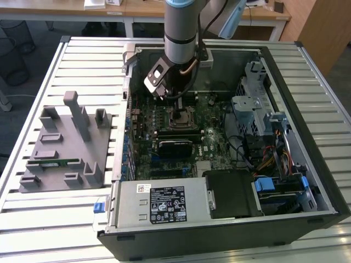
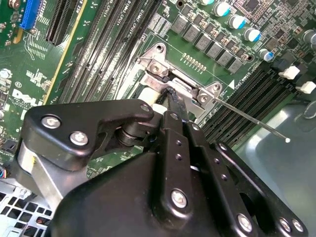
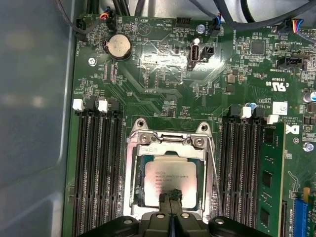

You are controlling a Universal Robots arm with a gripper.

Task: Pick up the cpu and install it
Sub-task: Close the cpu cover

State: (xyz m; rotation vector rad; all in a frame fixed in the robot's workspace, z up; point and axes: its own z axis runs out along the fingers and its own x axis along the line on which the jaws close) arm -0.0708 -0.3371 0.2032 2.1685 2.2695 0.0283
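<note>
The cpu point(image 3: 170, 177) is seen lying flat inside the socket point(image 3: 168, 140), its pale metal plate facing up, square and smooth with a thin darker rim. The tool point(image 3: 171, 196) is held directly over the socket with its black fingers clenched together on nothing. Their tips are set at the cpu's top plate near one edge; whether they press on it cannot be told. In the second wrist view the tool point(image 2: 173, 98) is seen reaching down onto the socket from above. The arm point(image 1: 181, 33) is held nearly upright over the socket, its grey wrist pointed down into the case point(image 1: 307, 181).

The socket is framed in bright, scuffed steel with screws at its corners, and a thin wire lever point(image 2: 247, 116) is seen jutting out from it. It is mounted on a green board point(image 3: 163, 74). Long black slots point(image 3: 96, 163) are ranged on both sides of the socket, and a green stick point(image 3: 269, 182) is seated in a slot on one side. A round silver battery point(image 3: 117, 45) is set farther from the socket on the board.

The board is housed in the black case, which is laid open on a slatted metal counter point(image 1: 49, 219). A silver box point(image 1: 159, 203) with a label is fitted at the case's near end. Well away from the socket, on the exterior view's left, a grey moulded holder point(image 1: 77, 118) is placed on the counter.
</note>
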